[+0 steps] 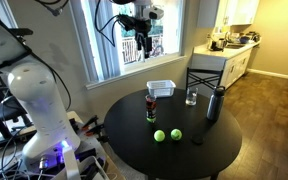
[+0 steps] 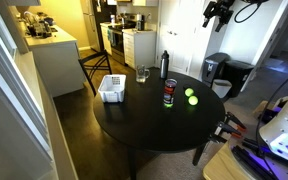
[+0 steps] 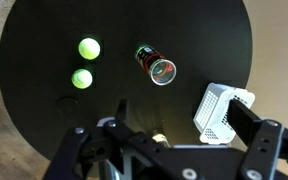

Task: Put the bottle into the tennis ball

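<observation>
The bottle (image 1: pixel 151 108) stands upright near the middle of the round black table (image 1: pixel 134 140), with a dark top, red band and greenish lower part. It also shows in the other exterior view (image 2: pixel 169 93) and from above in the wrist view (image 3: pixel 154 63). Two tennis balls (image 1: pixel 160 135) (image 1: pixel 176 134) lie side by side close to it, apart from it; both show in the other exterior view (image 2: pixel 189 94) (image 2: pixel 194 100) and the wrist view (image 3: pixel 89 48) (image 3: pixel 81 78). My gripper (image 1: pixel 139 42) (image 2: pixel 219 12) (image 3: pixel 164 135) hangs high above the table, open and empty.
A white perforated basket (image 1: pixel 161 89) (image 2: pixel 112 87) (image 3: pixel 219 112) sits near the table's edge. A clear glass (image 1: pixel 191 97) (image 2: pixel 143 74) and a tall dark-grey flask (image 1: pixel 215 103) (image 2: pixel 165 65) stand beyond the bottle. A chair (image 1: pixel 206 76) stands by the table.
</observation>
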Available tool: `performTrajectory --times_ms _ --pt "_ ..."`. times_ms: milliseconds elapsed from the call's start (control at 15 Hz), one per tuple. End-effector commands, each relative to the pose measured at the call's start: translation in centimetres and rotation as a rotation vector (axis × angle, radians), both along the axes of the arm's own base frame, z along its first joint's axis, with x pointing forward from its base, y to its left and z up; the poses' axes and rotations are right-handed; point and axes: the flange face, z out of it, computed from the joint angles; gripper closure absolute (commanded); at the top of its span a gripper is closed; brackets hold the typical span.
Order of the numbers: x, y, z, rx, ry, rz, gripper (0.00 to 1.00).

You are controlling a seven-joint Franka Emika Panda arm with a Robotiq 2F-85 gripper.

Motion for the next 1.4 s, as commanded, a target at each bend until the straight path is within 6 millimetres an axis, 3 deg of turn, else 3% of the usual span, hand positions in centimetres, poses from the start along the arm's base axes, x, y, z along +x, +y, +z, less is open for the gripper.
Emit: performTrajectory --times_ms 0,200,400,600,800,1133,1333 --pt "-2.5 -5.1 -1.2 0.057 -0.037 -0.157 0.0" --pt "-4.1 -11.0 -3.9 0.157 -0.047 -0.3 0.0" --pt "-5.5 -16.5 -8.1 0.215 -0.054 -0.422 0.0" --pt "-5.7 -20.3 -11.7 0.256 -0.034 -0.447 0.0" --pt "-4.4 -22.5 -13.9 0.291 -0.024 -0.443 0.0" --pt "0.4 -24.1 -17.7 0.28 0.024 -0.452 0.0" --pt "2.4 -24.6 -22.3 0.259 0.139 -0.467 0.0"
